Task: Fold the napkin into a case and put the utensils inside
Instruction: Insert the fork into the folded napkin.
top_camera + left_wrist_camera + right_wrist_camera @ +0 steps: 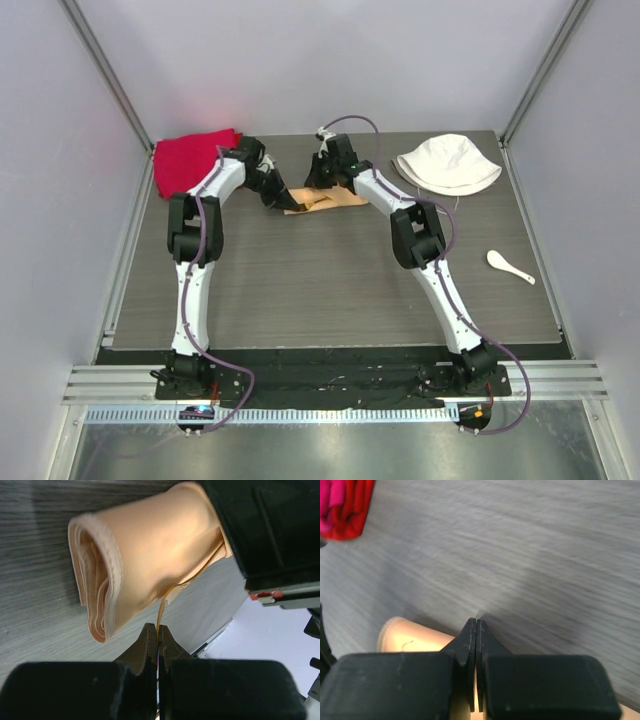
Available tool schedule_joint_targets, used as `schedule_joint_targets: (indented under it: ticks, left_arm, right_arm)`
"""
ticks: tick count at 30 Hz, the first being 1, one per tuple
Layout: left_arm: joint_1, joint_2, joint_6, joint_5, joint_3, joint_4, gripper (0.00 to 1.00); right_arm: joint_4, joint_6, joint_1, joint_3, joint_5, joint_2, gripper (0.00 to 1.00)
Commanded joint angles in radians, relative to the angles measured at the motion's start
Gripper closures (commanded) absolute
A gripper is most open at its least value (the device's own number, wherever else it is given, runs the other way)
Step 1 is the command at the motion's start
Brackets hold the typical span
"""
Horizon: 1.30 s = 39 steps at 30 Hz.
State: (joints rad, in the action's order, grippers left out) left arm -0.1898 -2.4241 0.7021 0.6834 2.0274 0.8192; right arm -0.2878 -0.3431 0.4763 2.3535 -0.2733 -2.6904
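Reaching toward the far middle of the table [300, 290], both arms met at the napkin [325, 203], which lay gathered into a short, elongated bundle on the wood-grain top. Left gripper [157, 630]: at the napkin's left end, jaws fully closed, with a thin golden utensil pinched between the fingertips. In the left wrist view this utensil ran up from the tips to the cloth, which was folded into several layers, its stitched hem curling round an open end. Right gripper [476, 624]: over the napkin's middle in the top view, jaws likewise pressed together, tips touching. Peach cloth lay just beneath and to the left of its fingers in the right wrist view, but whether any of it was caught between them could not be told. Spoon [508, 265]: white, lying alone on the table's right side, well apart from the napkin and from both arms' tips, its bowl toward the left. Hat [447, 163]: white, at the far right corner, beyond the spoon. Red cloth [190, 155]: folded, at the far left corner, near the left arm's wrist.
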Motion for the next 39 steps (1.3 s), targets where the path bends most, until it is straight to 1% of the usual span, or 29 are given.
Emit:
schedule_joint_targets:
  ticks: [1, 6, 12, 20, 22, 23, 24, 26, 27, 29, 30, 33, 34, 35, 37, 38, 39]
  left_arm:
    - [-0.011, 0.069, -0.003, -0.018, -0.016, 0.018, 1.0]
    - [-0.011, 0.082, -0.009, -0.012, -0.039, 0.015, 1.0]
    - [-0.011, 0.085, -0.026, 0.004, -0.067, 0.02, 1.0]
    - [-0.011, 0.089, -0.029, 0.008, -0.09, 0.015, 1.0]
    - [-0.011, 0.089, -0.024, 0.008, -0.096, 0.014, 0.98]
    - [-0.01, 0.091, -0.024, 0.007, -0.099, 0.012, 0.95]
    - [-0.01, 0.097, -0.024, 0.005, -0.102, 0.011, 0.88]
    - [-0.011, 0.112, -0.024, -0.008, -0.121, -0.002, 0.79]
    - [-0.011, 0.137, -0.026, -0.028, -0.128, -0.008, 0.71]
    - [-0.01, 0.157, -0.024, -0.067, -0.14, -0.015, 0.66]
    - [-0.01, 0.164, -0.026, -0.093, -0.138, -0.017, 0.62]
    - [-0.01, 0.189, -0.018, -0.102, -0.131, -0.021, 0.49]
    - [-0.01, 0.21, -0.012, -0.12, -0.133, -0.028, 0.48]
    - [-0.01, 0.218, -0.009, -0.131, -0.131, -0.031, 0.47]
    - [-0.01, 0.246, -0.015, -0.151, -0.104, -0.02, 0.35]
    - [-0.01, 0.255, -0.016, -0.162, -0.098, -0.02, 0.32]
    - [-0.01, 0.266, -0.03, -0.172, -0.082, -0.006, 0.27]
  right_arm:
    - [-0.057, 0.079, 0.022, -0.005, -0.067, 0.013, 0.99]
    - [-0.056, 0.133, 0.024, -0.123, -0.118, 0.093, 0.99]
    - [-0.048, 0.18, 0.022, -0.227, -0.165, 0.162, 0.99]
    - [-0.036, 0.191, 0.022, -0.273, -0.207, 0.195, 0.99]
    - [-0.019, 0.174, 0.022, -0.283, -0.193, 0.202, 0.99]
    - [-0.013, 0.167, 0.021, -0.284, -0.182, 0.214, 0.99]
    - [-0.007, 0.153, 0.019, -0.28, -0.172, 0.221, 0.99]
    - [-0.008, 0.13, 0.016, -0.269, -0.149, 0.248, 0.99]
    - [-0.007, 0.113, 0.009, -0.258, -0.139, 0.263, 0.99]
    - [-0.007, 0.061, -0.004, -0.243, -0.13, 0.285, 0.94]
    - [-0.017, 0.05, -0.014, -0.22, -0.126, 0.305, 0.93]
    - [-0.08, 0.029, -0.033, -0.16, -0.106, 0.345, 0.92]
    - [-0.092, 0.03, -0.044, -0.157, -0.093, 0.363, 0.92]
    - [-0.121, 0.03, -0.05, -0.158, -0.061, 0.383, 0.92]
    - [-0.164, 0.027, -0.073, -0.174, -0.008, 0.452, 0.91]
    - [-0.206, 0.01, -0.083, -0.187, 0.073, 0.475, 0.9]
    - [-0.227, -0.002, -0.093, -0.232, 0.118, 0.51, 0.86]
